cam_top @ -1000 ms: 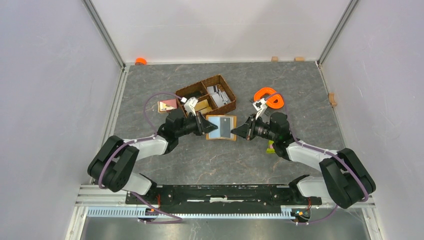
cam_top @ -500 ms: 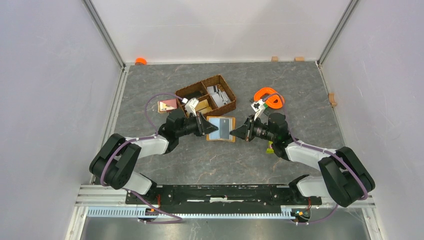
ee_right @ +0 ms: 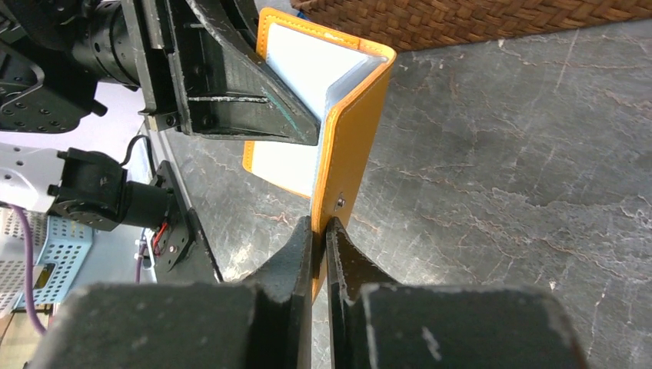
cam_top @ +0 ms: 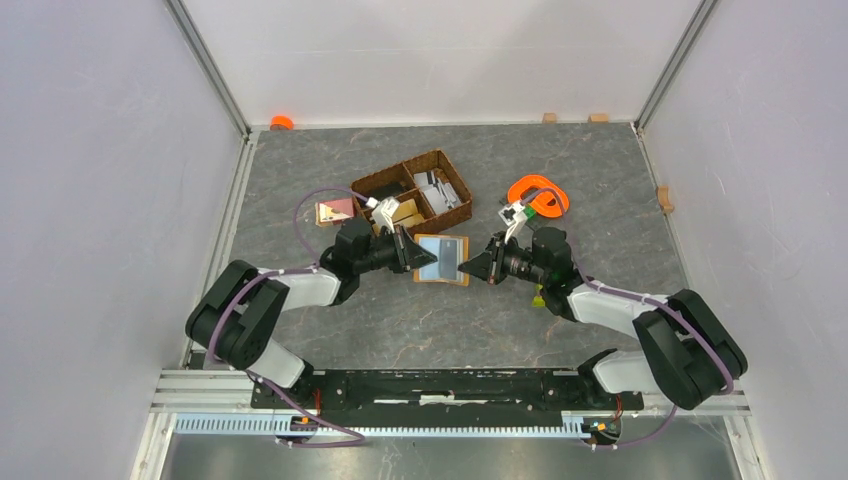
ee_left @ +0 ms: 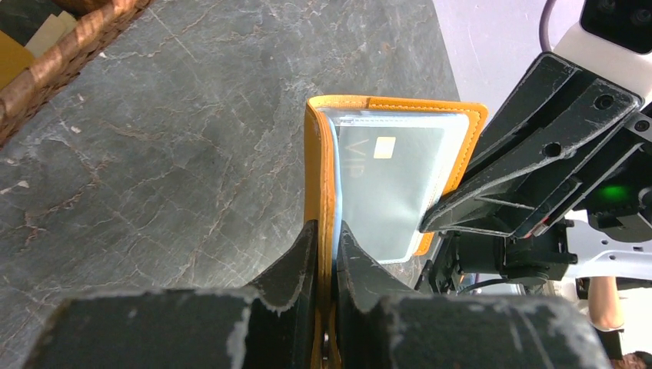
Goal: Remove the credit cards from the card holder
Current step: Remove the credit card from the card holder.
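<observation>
The left hand (ee_left: 327,231) pinches one flap of the flat orange leather card holder (cam_top: 441,258); the right hand (ee_right: 320,224) pinches the other. They hold it open over the grey counter (cam_top: 600,190) so the grey card (ee_left: 392,181) shows.

card holder (cam_top: 441,259) | look: I see a mustard-orange bifold, stitched edges, light blue lining | state: open, flaps at an angle, inner side facing up | contents: grey card (ee_left: 388,184) with gold chip and "VIP" lettering, in a clear sleeve | position: middle of the table (cam_top: 400,320)
</observation>
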